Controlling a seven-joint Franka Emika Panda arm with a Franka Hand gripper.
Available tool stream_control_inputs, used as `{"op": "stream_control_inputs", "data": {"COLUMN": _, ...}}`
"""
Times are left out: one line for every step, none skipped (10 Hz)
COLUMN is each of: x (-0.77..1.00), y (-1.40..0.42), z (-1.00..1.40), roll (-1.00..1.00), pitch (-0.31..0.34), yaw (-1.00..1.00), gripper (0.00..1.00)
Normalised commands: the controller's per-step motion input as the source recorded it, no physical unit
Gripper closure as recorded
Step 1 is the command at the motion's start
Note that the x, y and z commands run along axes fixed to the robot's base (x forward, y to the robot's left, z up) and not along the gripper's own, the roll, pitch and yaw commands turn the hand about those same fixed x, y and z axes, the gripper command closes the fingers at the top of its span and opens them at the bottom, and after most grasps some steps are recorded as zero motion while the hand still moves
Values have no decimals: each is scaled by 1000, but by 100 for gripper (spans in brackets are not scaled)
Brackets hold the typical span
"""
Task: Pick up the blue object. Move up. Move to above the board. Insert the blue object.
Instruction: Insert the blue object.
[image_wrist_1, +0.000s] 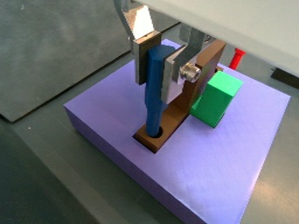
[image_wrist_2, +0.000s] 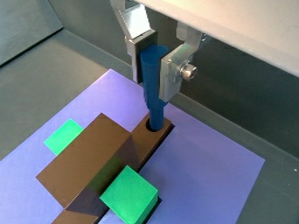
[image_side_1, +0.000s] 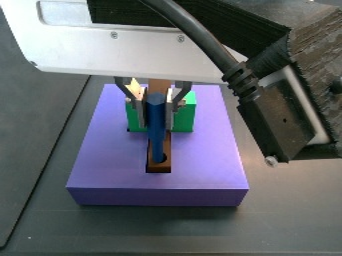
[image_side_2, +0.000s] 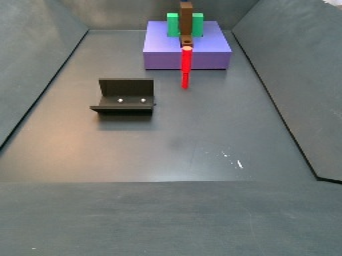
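Looking at both wrist views, you see the gripper clamped on the blue peg: one silver finger lies against one side of it and the other finger presses the opposite side, with the peg upright between them. Below the fingers, the peg's lower end sits in the round hole at the near end of the board, a brown plank lying on the lavender slab.

A wrist view shows you one green block beside the board and a bit of the red peg past the fingers; another wrist view shows both green blocks flanking the board, one on each side, but no red peg.

In a side view the arm's housing hides most of the gripper; you can still see the blue peg standing in the board below the fingertips.

The far side view gives you what the others miss: the fixture standing on the floor well apart from the slab, and the red peg standing clear of the slab's front edge. There the gripper and blue peg are out of sight.
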Motion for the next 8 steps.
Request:
{"op": "stream_control_inputs", "data": {"x": 289, "y": 0, "z": -57, "roll": 0, "pitch": 10, "yaw": 0, "gripper": 100}}
{"op": "stream_control_inputs", "data": {"x": 229, "y": 0, "z": -74, "roll": 0, "pitch": 6, "yaw": 0, "gripper": 100}}
{"op": "stream_control_inputs", "data": {"x": 114, "y": 0, "z": -129, "roll": 0, "pitch": 0, "yaw": 0, "gripper": 100}}
{"op": "stream_control_inputs", "data": {"x": 34, "y": 0, "z": -186, "roll": 0, "pitch": 0, "yaw": 0, "gripper": 100}}
{"op": "stream_control_inputs", "data": {"x": 9, "y": 0, "z": -183, "roll": 0, "pitch": 0, "yaw": 0, "gripper": 100}}
{"op": "stream_control_inputs", "data": {"x": 0, "y": 0, "z": -223, "roll": 30, "pitch": 0, "yaw": 0, "gripper": 100}}
{"op": "stream_control_inputs", "data": {"x": 0, "y": 0, "z": -263, "roll": 63, "pitch": 0, "yaw": 0, "gripper": 100}}
{"op": "stream_control_inputs", "data": {"x": 17, "y": 0, "z": -269, "roll": 100, "pitch": 19, "yaw": -6, "gripper": 100}}
